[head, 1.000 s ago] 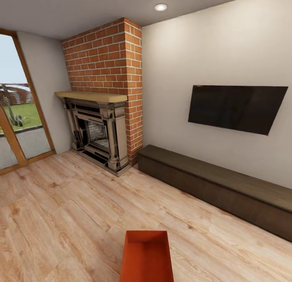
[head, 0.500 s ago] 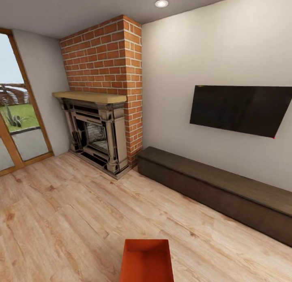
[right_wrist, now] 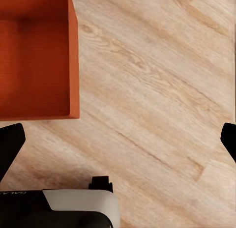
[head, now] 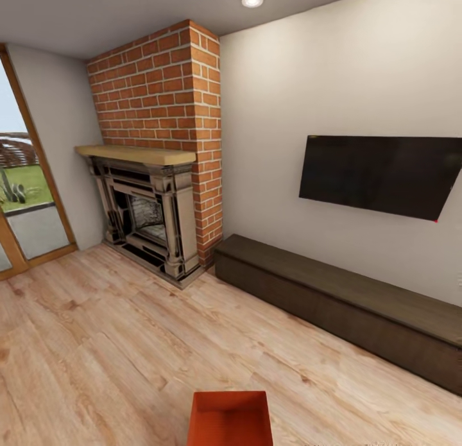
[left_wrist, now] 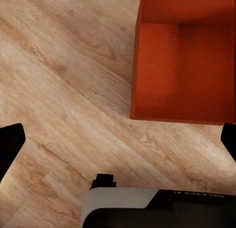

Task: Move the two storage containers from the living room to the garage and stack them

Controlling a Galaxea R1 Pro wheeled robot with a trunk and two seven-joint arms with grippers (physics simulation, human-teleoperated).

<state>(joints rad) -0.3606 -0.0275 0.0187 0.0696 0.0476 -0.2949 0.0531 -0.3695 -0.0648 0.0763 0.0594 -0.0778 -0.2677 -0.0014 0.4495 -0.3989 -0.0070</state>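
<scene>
A: Head camera first. What did we have?

B: The living room. A brick chimney (head: 163, 106) stood upper left of the frame, with the grey fireplace (head: 146, 215) below it. The black TV (head: 378, 174) hung on the wall at the right, above the long dark cabinet (head: 340, 301). A glass door (head: 19, 196) showed at the far left edge.

A: And the box?

B: One orange-red storage container (head: 230, 418) sat at the bottom centre of the frame, open top up, on the wood plank floor (head: 96, 343). Its near end was cut off by the frame's lower edge.

A: Over to the left wrist camera!

B: The storage container (left_wrist: 184, 66) filled the upper right of the frame, resting on the planks. The left gripper (left_wrist: 118, 144) had its two black fingertips (left_wrist: 10, 147) at opposite edges of the frame, spread wide, nothing between them but floor.

A: Right wrist?

B: The mirror of it. The container (right_wrist: 37, 56) was in the upper left of the frame. The right gripper (right_wrist: 118, 144) was spread just as wide, one fingertip (right_wrist: 9, 144) at each side, clear of the box and holding nothing.
</scene>
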